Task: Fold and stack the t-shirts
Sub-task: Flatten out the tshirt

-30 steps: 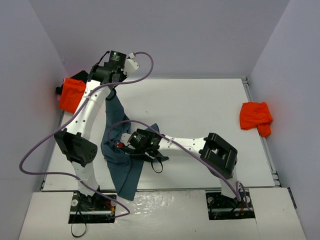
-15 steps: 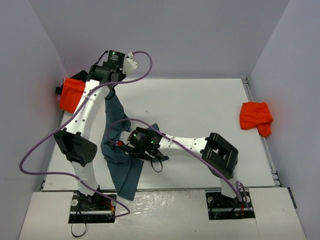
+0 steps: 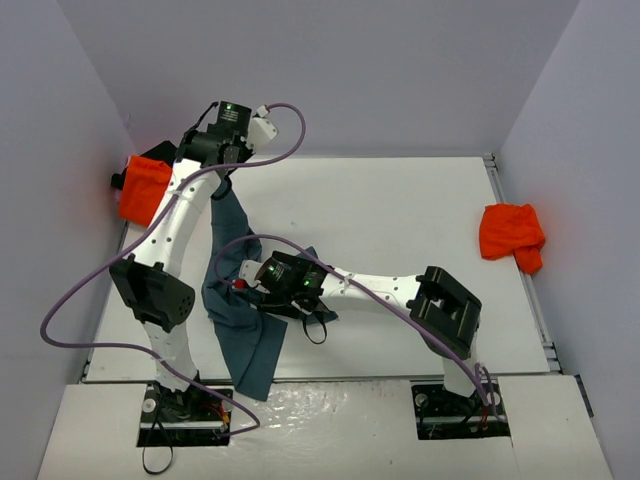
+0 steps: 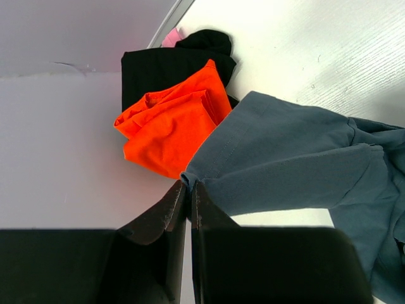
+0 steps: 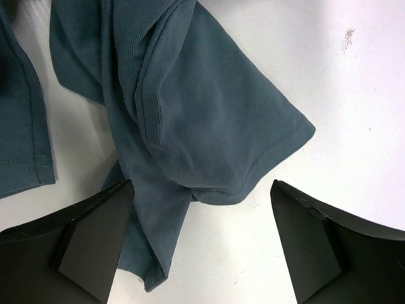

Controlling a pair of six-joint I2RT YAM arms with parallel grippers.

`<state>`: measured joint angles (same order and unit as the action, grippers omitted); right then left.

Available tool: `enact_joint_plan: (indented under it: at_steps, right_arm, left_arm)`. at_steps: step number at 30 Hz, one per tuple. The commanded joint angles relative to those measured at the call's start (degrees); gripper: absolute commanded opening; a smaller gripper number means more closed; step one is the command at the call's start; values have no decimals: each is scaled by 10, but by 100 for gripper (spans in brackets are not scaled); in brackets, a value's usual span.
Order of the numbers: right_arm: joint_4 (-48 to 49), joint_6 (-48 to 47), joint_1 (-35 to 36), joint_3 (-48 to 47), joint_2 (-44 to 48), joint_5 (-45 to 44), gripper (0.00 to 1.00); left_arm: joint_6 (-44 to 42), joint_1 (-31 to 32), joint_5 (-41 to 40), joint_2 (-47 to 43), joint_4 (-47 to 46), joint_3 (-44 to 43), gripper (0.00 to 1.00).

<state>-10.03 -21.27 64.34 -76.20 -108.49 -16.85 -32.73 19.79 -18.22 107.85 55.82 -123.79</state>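
Note:
A slate-blue t-shirt (image 3: 243, 318) stretches from the back left down to the table's near edge. My left gripper (image 3: 222, 182) holds its top corner raised. In the left wrist view that gripper (image 4: 188, 185) is shut on the blue shirt's hem (image 4: 285, 171). My right gripper (image 3: 248, 292) hovers low over the shirt's middle. In the right wrist view it (image 5: 202, 209) stands open, straddling a blue sleeve (image 5: 209, 120) with nothing pinched. A folded orange t-shirt (image 4: 174, 123) lies on a black t-shirt (image 4: 168, 63) at the far left edge (image 3: 143, 188). A second orange t-shirt (image 3: 512, 235) lies crumpled at the right.
Grey walls close in on the left, back and right of the white table (image 3: 400, 220). A purple cable (image 3: 285, 125) loops off the left wrist and another (image 3: 330, 275) runs along the right forearm. The blue shirt's lower end hangs over the near table edge (image 3: 255, 378).
The right arm's elbow block has shifted slightly right and its wrist has risen a little over the shirt. The left arm and its hold are unchanged.

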Motion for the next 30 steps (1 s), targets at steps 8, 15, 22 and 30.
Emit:
enact_joint_plan:
  at_steps: [8, 15, 22, 30]
  right_arm:
    - [18, -18, -25, -31, -13, -24, 86]
    - [26, -16, -63, -41, -35, -5, 86]
    - [43, -16, -61, -26, -28, -48, 82]
    - [62, -14, -49, 18, 8, -91, 58]
  left_arm:
    - [9, -5, -6, -15, -27, -9, 0]
    - [9, -8, -6, -17, -28, -5, 0]
    - [8, -10, -8, -19, -31, 1, 0]
    - [12, -10, -6, -16, -28, 1, 0]
